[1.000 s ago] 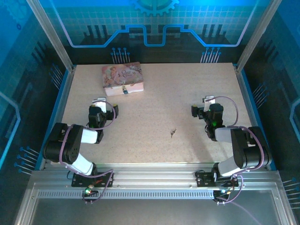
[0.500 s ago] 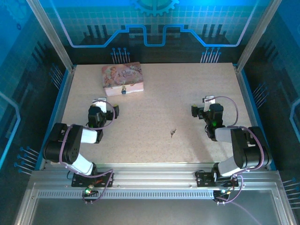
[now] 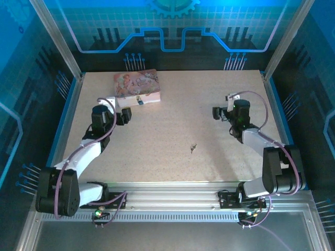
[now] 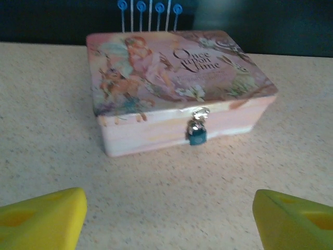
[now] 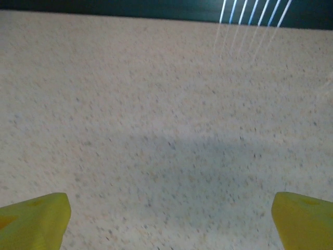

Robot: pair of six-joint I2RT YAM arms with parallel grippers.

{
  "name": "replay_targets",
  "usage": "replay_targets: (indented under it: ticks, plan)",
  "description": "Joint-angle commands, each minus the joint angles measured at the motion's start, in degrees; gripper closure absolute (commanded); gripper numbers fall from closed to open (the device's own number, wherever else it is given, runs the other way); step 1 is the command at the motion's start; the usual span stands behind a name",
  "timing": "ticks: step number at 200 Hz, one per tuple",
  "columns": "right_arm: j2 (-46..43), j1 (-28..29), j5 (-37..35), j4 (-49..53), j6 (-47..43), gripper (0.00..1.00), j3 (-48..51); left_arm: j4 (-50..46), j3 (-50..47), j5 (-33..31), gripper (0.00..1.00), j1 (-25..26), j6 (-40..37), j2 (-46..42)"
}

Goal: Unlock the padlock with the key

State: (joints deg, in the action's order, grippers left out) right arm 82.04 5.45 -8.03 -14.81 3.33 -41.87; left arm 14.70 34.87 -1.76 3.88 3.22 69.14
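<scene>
L gripper (image 4: 169,221) spread wide, facing pink box (image 4: 156,67) at table's 11 o'clock; padlock (image 4: 197,136) hangs on box front. R gripper (image 5: 169,219) spread, empty. Tiny key (image 3: 193,148), prob. lying flat, 5 o'clock of box.

Even, blue-tinted overhead light falls on the speckled beige tabletop (image 3: 209,104). Both wrist views are dimmer and soft: the tiny dark-blue padlock (image 4: 197,136) looks slightly blurred, and a broad faint shadow crosses the tabletop in the right wrist view.
</scene>
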Motion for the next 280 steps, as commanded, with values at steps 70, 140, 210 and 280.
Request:
replay_targets:
  ticks: [70,140,210,280]
  plan:
    - [-2.7,15.1,-3.3,29.5,11.1,0.05,-12.4,-25.2,15.7,-0.2,0.34,32.3,5.9,9.8]
    - [-9.9,15.9,4.2,41.6,19.1,0.05,-7.6,-24.3,27.1,0.4,0.41,46.4,7.2,27.1]
    - [-22.5,13.9,5.8,49.0,25.5,0.06,3.7,-32.8,39.7,2.6,0.62,48.7,3.6,39.5]
    - [-34.6,6.0,11.5,52.0,27.7,0.06,10.4,-36.6,46.0,-0.6,0.65,50.1,2.4,47.0]
